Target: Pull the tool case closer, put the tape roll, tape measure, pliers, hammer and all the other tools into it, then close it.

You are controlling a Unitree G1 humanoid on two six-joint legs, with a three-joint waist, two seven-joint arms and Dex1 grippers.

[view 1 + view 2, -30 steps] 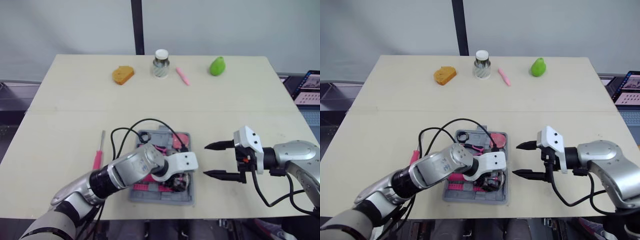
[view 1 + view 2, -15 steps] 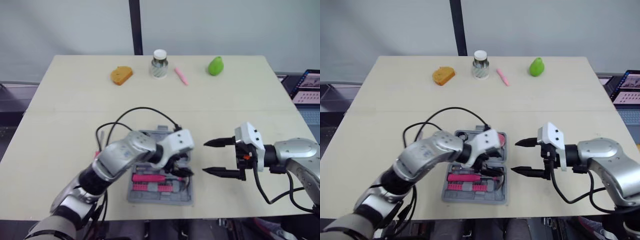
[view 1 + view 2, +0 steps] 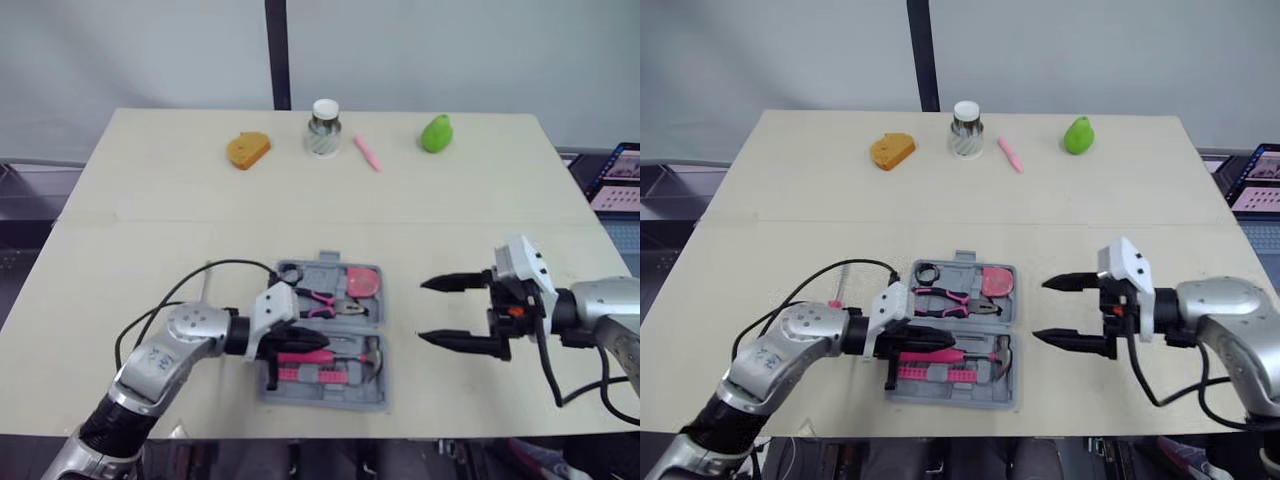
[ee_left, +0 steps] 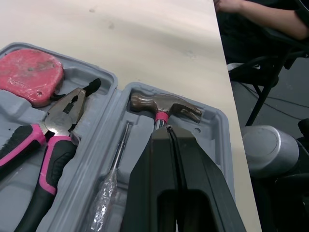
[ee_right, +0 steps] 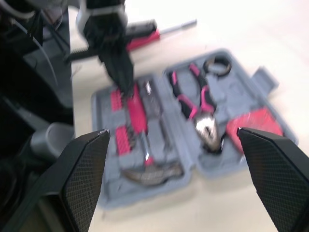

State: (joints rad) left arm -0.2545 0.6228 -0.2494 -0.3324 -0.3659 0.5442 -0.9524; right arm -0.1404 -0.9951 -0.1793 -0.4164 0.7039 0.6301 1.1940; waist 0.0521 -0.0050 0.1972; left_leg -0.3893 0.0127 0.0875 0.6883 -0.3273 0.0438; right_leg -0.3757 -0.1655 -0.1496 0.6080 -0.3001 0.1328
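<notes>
left eye view showed the open tool case (image 3: 320, 398) near the front edge of the table (image 3: 150, 200), within reach of both arms. it held the tape roll (image 3: 926, 272), pliers (image 4: 58, 121), tape measure (image 4: 30, 75) and hammer (image 4: 161, 105), each seated in its moulded slot. the left gripper (image 4: 167, 129) lay low over the hammer's handle, fingers pressed together with no gap, gripping nothing. the right gripper (image 3: 423, 311) hovered just right of the case, spread wide, probably waiting to steady it or fold the lid. a screwdriver (image 3: 839, 285) lay on the table left of the case, so packing looked unfinished. a second before, the left arm had reached across the case's right half; it had since drawn back to the left edge, uncovering the tools
</notes>
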